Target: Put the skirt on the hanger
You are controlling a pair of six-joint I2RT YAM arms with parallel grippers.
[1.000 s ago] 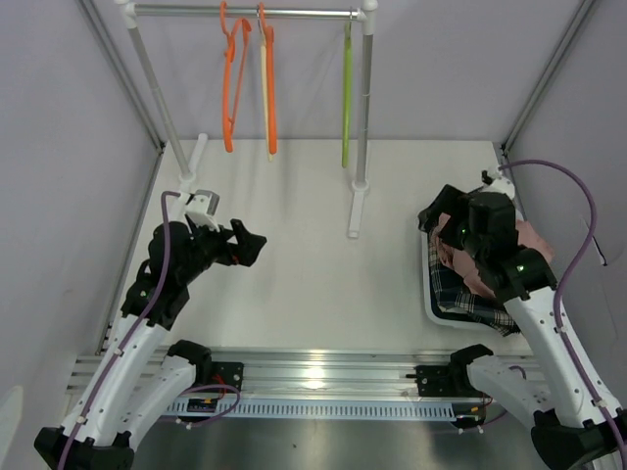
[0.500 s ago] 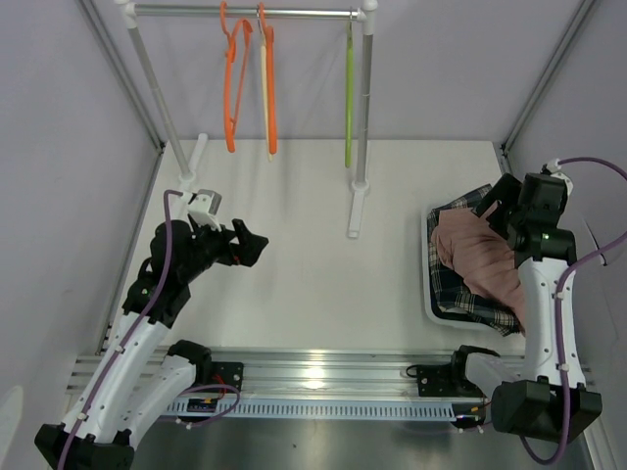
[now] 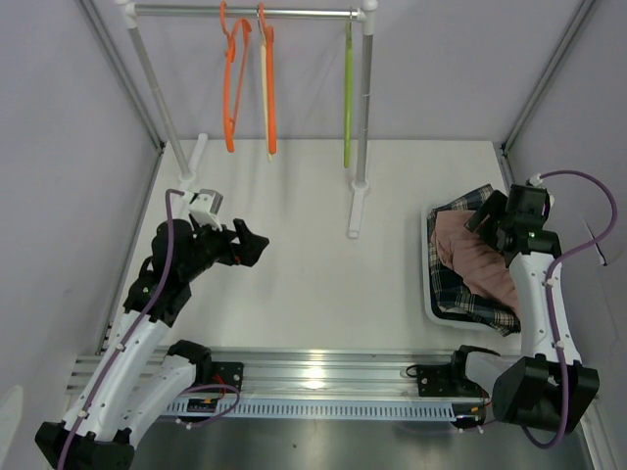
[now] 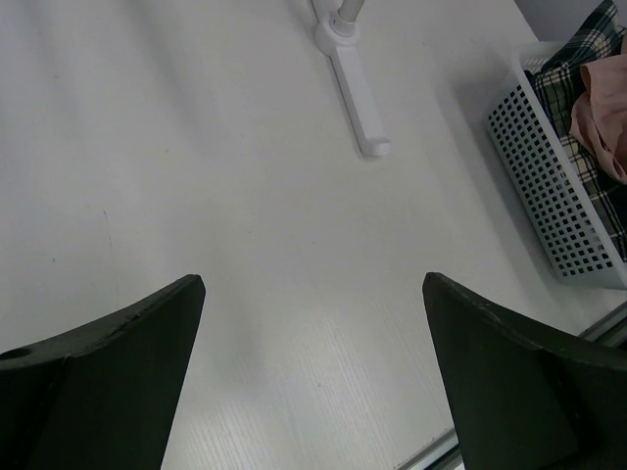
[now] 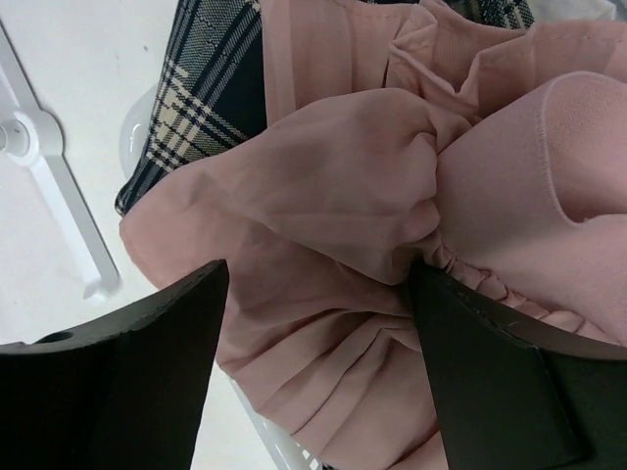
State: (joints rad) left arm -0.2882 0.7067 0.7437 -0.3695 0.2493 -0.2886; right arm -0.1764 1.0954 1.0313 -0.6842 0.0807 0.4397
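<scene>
The right claw (image 5: 313,372) hangs over the pink garment (image 5: 333,196) with its fingers spread wide and nothing pinched between them. I cannot tell whether the tips touch the cloth. The skirt (image 5: 211,88) is that pink cloth. A plaid garment shows past the pink edge, up and to the left in the wrist view, not between the fingers. Both garments sit in a white basket (image 3: 429,284) on the right side of the table (image 3: 313,255).

The left claw (image 4: 313,382) is also spread and empty. It is held above bare table on the left, well apart from the basket.

The hanger (image 3: 265,113) hangs from the rail (image 3: 245,12) at the far edge, just beside the orange hangers (image 3: 228,88). It is well apart from the skirt and from both claws. A lime hanger (image 3: 346,98) hangs further right.
</scene>
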